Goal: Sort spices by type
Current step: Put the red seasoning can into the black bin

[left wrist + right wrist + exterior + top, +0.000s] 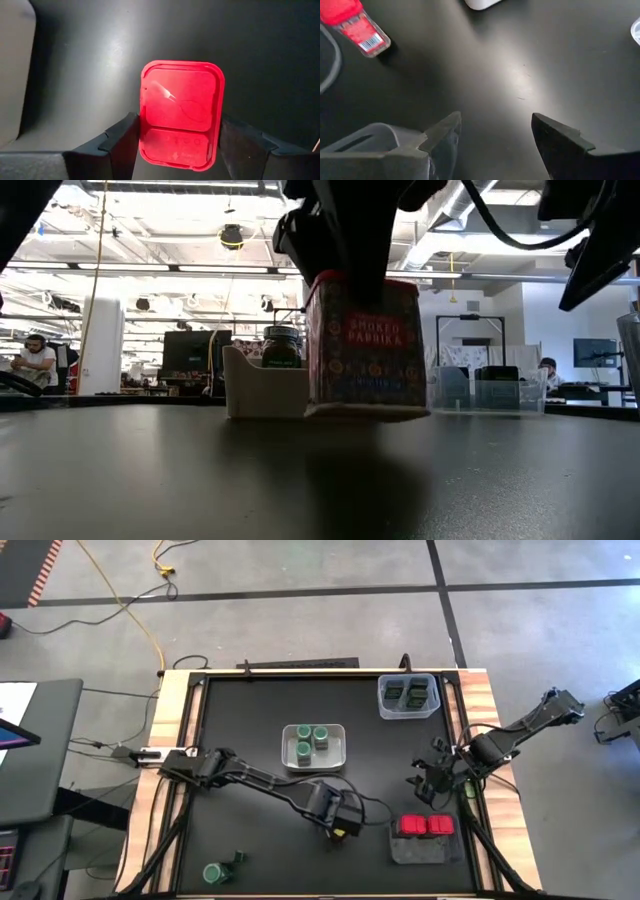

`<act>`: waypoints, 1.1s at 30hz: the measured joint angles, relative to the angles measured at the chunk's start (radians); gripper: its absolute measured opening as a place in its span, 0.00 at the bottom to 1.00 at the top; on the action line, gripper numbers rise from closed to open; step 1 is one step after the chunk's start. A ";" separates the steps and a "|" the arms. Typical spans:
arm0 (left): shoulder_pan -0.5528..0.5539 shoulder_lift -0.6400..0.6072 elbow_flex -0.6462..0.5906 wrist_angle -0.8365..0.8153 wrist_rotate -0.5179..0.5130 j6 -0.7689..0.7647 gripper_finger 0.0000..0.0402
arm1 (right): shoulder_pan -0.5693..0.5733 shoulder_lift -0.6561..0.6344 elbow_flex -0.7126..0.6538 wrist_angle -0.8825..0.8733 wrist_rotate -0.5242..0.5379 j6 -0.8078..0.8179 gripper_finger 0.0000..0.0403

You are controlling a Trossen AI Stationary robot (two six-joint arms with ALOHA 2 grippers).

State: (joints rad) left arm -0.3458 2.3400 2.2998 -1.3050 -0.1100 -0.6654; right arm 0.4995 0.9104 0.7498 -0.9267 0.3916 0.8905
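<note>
Overhead, the left gripper (pixel 342 828) sits low-centre on the black table (pixel 240 720), but the arm hides what it carries. Left wrist view fills that in: a red box (pixel 181 114) between both fingers (pixel 117 142), w/ each side touching a finger, so it's clamped. Low view adds the label, "smoked paprika", on the box (pixel 364 346), base lifted clear of the tabletop.

Right gripper (pixel 432 780) hovers near the right edge, fingers (pixel 442 137) apart w/ nothing between.

Two more red boxes (pixel 426 826) lie in a dark tray (pixel 420 850) just right of the left gripper. Green-lidded jars (pixel 310 740) fill a white tray (pixel 340 762) at centre; dark tins (pixel 408 693) sit in a clear tray (pixel 383 710) top right. One loose jar (pixel 215 873) is at the front-left edge. Open tabletop lies left of centre.
</note>
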 joint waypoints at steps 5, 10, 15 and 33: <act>0.000 0.003 -0.049 0.034 0.001 0.018 0.59 | 0.000 0.000 0.000 0.032 0.001 0.025 0.67; 0.009 0.003 -0.050 0.023 -0.007 0.006 0.60 | 0.000 0.000 0.000 0.039 0.001 0.021 0.67; 0.010 0.003 -0.049 0.023 -0.033 0.000 0.69 | 0.000 0.000 0.000 0.039 0.002 0.017 0.67; 0.027 -0.087 0.045 -0.222 -0.091 0.138 0.79 | -0.005 0.013 0.000 0.171 0.003 -0.042 0.67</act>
State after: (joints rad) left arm -0.3189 2.2528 2.3451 -1.5269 -0.2013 -0.5277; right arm 0.4950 0.9236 0.7498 -0.7553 0.3950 0.8484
